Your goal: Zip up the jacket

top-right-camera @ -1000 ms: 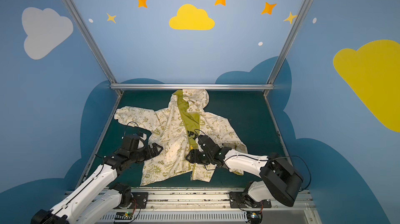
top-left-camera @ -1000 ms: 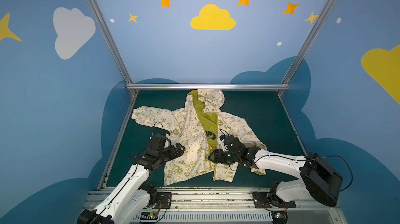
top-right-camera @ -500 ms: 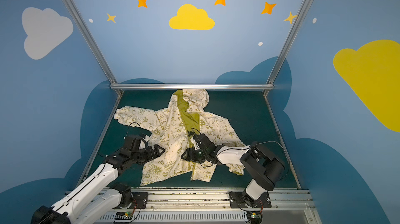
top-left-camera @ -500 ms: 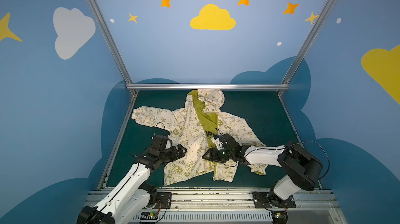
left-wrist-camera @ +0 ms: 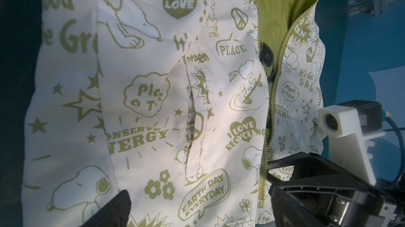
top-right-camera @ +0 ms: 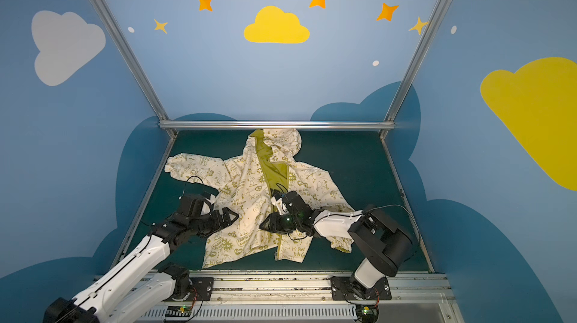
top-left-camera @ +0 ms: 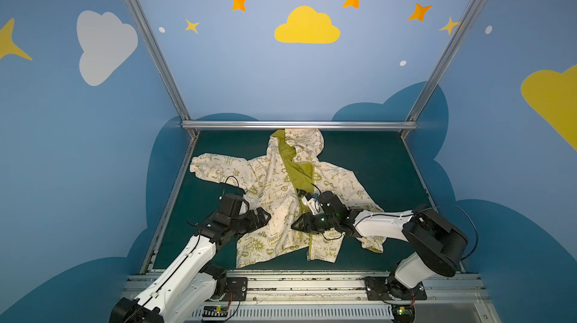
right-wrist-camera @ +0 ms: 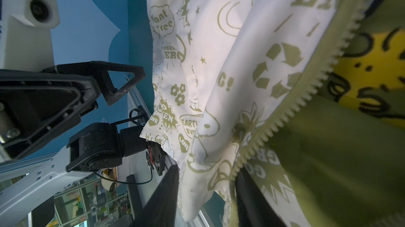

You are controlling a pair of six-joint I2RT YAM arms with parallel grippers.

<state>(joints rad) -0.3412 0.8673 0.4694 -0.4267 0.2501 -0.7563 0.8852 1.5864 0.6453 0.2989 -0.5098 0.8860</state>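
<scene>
Closes right jaws tighter than before around the zipper edge (right-wrist-camera: 274, 125) of the jacket (top-left-camera: 271, 199), likely readying the pull; cannot tell whether pinching yet. Holds left jaws spread wide.

right wrist view. the jacket (right-wrist-camera: 219, 61), cream with olive prints (recycling arrows, 'love' hearts, flowers), fills most of the frame, its front edge raised in folds. a row of pale zipper teeth (right-wrist-camera: 306, 87) runs slantwise along that edge. past the teeth lies the olive lining (right-wrist-camera: 328, 160), bearing a yellow printed patch (right-wrist-camera: 368, 72). the dark fingers (right-wrist-camera: 164, 193) of the right gripper (right-wrist-camera: 206, 177) stand either side of a fold of the front edge; whether they press it is unclear. clear of the cloth, the left gripper (right-wrist-camera: 118, 81) shows one triangular finger, next to its white camera housing (right-wrist-camera: 32, 13).
</scene>
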